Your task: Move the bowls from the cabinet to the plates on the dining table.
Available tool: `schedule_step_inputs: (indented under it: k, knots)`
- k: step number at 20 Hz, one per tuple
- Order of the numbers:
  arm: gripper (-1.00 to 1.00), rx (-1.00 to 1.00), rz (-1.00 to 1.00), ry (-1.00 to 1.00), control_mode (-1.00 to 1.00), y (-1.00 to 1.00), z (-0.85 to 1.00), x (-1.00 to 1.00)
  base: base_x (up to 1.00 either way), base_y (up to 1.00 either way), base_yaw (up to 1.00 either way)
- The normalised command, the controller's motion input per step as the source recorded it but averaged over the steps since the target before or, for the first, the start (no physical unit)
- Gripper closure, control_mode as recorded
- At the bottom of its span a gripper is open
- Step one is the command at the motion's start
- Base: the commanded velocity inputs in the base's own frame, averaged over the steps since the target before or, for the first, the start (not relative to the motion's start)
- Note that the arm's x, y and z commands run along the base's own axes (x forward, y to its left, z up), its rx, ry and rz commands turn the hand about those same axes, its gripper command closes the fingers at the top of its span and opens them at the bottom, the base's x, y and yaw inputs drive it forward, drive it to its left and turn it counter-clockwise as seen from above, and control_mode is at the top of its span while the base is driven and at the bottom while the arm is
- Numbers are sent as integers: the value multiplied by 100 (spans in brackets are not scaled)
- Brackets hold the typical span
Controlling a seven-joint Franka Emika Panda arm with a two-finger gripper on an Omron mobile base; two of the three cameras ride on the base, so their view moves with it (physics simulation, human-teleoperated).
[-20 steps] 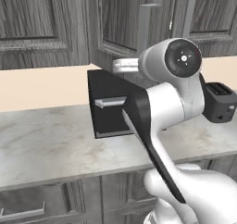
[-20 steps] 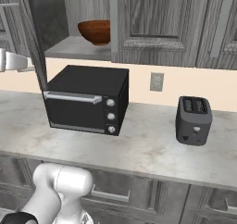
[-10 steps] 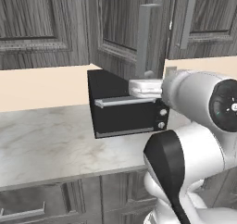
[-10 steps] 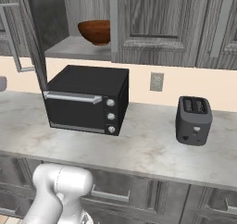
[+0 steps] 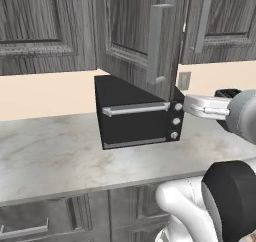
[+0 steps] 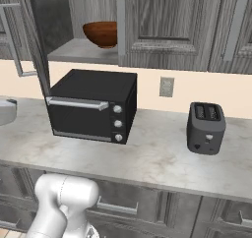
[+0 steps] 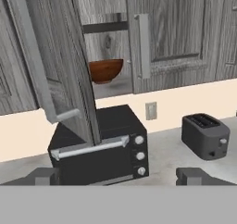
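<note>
A glossy reddish-brown bowl point(image 6: 101, 34) sits on the shelf of the dark grey cabinet point(image 6: 69, 50), whose left door point(image 7: 55, 65) stands swung open. In the hand view the same bowl point(image 7: 105, 70) shows behind that door's edge. My gripper point(image 7: 121, 177) is open, its fingertips point(image 7: 44, 176) wide apart with nothing between them. It hangs back from the cabinet, below shelf height and well short of the bowl. In the left base view the open door point(image 5: 135, 31) hides the shelf. The plates and the dining table are out of view.
A black toaster oven point(image 6: 93, 111) stands on the marble counter point(image 6: 157, 158) right under the open cabinet. A dark toaster point(image 6: 205, 128) sits to its right, below and to the right of a wall outlet point(image 6: 167, 86). Closed cabinet doors with bar handles point(image 6: 235, 28) flank the opening.
My arm has swung back from in front of the toaster oven toward the right of the left base view, and the jaws have widened. The cabinet door stays open and the bowl has not moved.
</note>
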Motion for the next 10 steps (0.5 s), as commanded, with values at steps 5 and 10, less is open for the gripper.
schedule_step_inputs:
  k: [5, 10]
  knots:
    - [-100, 3, -7, 0, -100, -49, 17, 1, 0, 0, 0]
    - [-100, 8, -4, 5, -100, -65, 9, 24, 0, 0, 0]
